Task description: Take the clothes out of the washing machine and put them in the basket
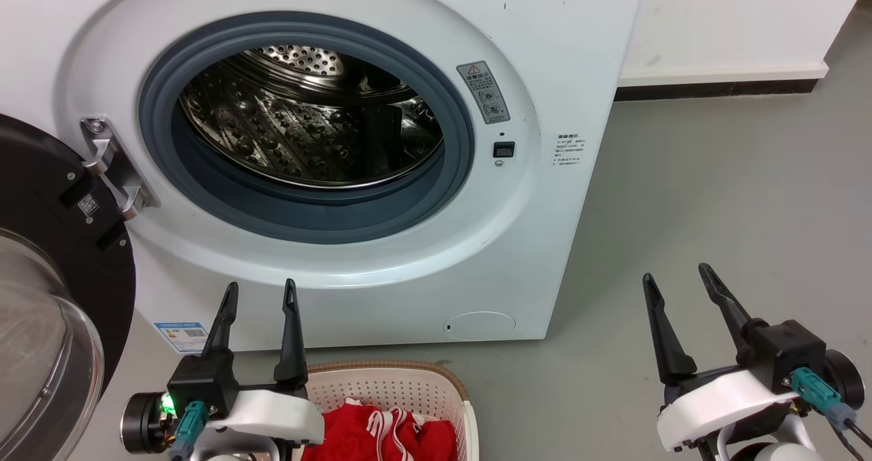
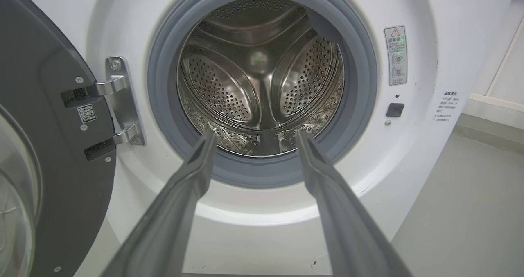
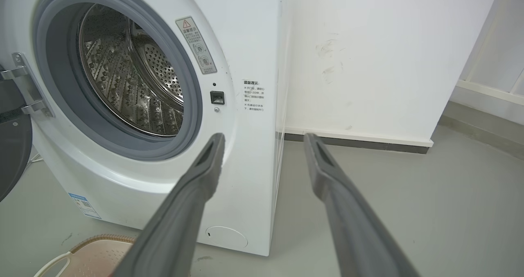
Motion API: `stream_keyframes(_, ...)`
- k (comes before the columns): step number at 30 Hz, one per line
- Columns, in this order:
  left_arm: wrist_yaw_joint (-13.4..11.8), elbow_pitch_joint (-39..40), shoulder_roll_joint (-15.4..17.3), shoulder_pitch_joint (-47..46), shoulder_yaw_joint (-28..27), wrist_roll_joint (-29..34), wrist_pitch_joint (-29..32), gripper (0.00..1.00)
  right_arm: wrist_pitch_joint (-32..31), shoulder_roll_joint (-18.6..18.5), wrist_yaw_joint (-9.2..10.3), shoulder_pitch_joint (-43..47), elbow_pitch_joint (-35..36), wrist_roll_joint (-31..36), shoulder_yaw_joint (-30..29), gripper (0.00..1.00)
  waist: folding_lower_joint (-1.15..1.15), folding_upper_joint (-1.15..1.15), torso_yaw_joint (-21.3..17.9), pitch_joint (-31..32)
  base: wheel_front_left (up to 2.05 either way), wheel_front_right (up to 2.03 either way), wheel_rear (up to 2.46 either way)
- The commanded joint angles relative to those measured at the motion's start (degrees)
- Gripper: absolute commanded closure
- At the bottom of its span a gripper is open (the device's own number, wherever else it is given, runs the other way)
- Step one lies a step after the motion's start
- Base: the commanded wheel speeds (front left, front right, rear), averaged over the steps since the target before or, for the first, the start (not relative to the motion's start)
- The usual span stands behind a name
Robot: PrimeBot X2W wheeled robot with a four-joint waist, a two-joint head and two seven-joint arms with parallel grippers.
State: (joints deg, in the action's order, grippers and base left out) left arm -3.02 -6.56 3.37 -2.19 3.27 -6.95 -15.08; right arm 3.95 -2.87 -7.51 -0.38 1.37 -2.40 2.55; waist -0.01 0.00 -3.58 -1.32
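Clothes (image 1: 381, 437) are lying bunched in the basket (image 1: 409, 389), a red heap with white stripes. The stripes are running roughly away from us, toward the washing machine (image 1: 545, 52). The bottom edge of the head view is cutting the heap, so we cannot tell its long axis.

The basket is sitting on the floor (image 1: 715, 209) just in front of the machine's lower panel, its brown far rim lying parallel to that panel.

We are holding our left gripper (image 1: 262, 284) above the basket's left side. Its fingers are spread apart with nothing between them and are pointing at the machine's opening inside the grey ring (image 1: 153, 93). In the left wrist view they are aiming into the steel drum (image 1: 306, 134).

Our right gripper (image 1: 674, 272) is hovering over bare floor to the right of the machine. Its fingers are likewise apart and gripping nothing.

To our left the door (image 1: 41, 195) is standing swung out on its hinge, closing in that side beside the left arm. To the right, grey floor is running open to the white wall (image 1: 736, 18) and its dark skirting.
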Motion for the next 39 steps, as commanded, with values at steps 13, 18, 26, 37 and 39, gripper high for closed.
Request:
stream_keyframes(13,-0.34,-0.33,-0.04,1.09,0.39,-0.8,-0.12,0.0,0.29,0.0,0.04,0.65,-0.36,-0.66,0.51,0.0,0.01,0.0,-0.02,0.27,0.0,0.0,0.0)
stream_keyframes(18,-0.4,-0.51,0.08,1.22,0.4,-0.79,-0.12,0.0,0.49,0.0,0.04,0.58,-0.64,-0.75,0.55,0.0,0.01,0.0,-0.07,0.36,0.0,0.0,0.0)
stream_keyframes(26,-0.25,-0.6,-0.04,0.78,0.27,-0.9,0.0,1.0,0.38,0.0,0.0,0.38,-0.69,-0.8,0.69,1.0,0.01,0.0,-0.11,0.61,0.0,0.0,0.0)
stream_keyframes(37,1.12,-2.66,-0.21,-0.01,-1.36,-11.36,3.06,1.0,-0.21,-0.72,0.0,0.1,-2.9,-12.8,0.48,1.0,0.01,0.0,0.17,0.65,0.0,0.0,0.0)
stream_keyframes(39,1.39,-2.72,-0.21,-0.08,-1.55,-13.55,3.55,1.0,-0.35,-0.88,0.0,-0.18,-3.35,-15.26,0.42,1.0,0.01,0.0,0.22,0.66,0.0,0.0,0.0)
